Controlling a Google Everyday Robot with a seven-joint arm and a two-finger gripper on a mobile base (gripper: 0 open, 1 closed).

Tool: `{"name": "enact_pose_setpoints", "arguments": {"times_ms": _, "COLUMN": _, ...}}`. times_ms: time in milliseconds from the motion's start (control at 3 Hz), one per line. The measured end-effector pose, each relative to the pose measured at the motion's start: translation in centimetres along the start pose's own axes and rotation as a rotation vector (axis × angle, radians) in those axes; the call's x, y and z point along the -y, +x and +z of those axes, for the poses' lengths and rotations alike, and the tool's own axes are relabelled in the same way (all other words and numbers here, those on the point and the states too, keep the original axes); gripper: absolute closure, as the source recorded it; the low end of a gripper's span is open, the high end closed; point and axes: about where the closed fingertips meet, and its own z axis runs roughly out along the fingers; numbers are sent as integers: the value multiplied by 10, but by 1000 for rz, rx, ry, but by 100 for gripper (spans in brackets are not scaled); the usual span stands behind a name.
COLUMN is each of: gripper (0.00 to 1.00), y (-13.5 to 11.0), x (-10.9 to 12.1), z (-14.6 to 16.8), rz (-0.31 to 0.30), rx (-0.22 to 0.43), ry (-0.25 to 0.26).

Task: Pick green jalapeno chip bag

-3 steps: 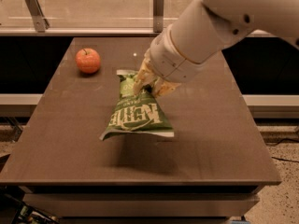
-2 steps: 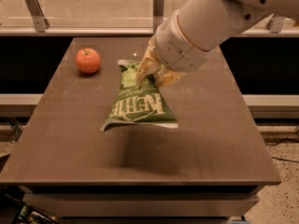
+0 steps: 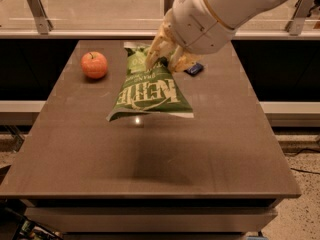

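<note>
gripper [image 3: 164, 62] pinching top of green jalapeno chip bag [image 3: 149, 91], bag hanging above table [image 3: 150, 154], apple [image 3: 94, 65] apart, dark blue packet [image 3: 194, 69] near gripper

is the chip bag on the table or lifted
Lifted: the pincer grips the chip bag at its top; its shadow lies apart on the table.

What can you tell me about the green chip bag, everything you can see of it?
The green chip bag is crinkly, shiny foil with large white lettering and pale sealed ends. The gripper, above the far middle of the table, pinches the bag's upper part between its fingers. The bag hangs tilted, lower end toward the camera, and looks lifted off the table: its shadow lies apart from it, nearer the camera. Nothing else seems to touch it.
</note>
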Motion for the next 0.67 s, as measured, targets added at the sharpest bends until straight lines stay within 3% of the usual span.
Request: {"name": "enact_pose_setpoints", "arguments": {"times_ms": 667, "gripper": 100, "y": 12, "x": 12, "z": -16, "rz": -8, "rx": -24, "ry": 21}}
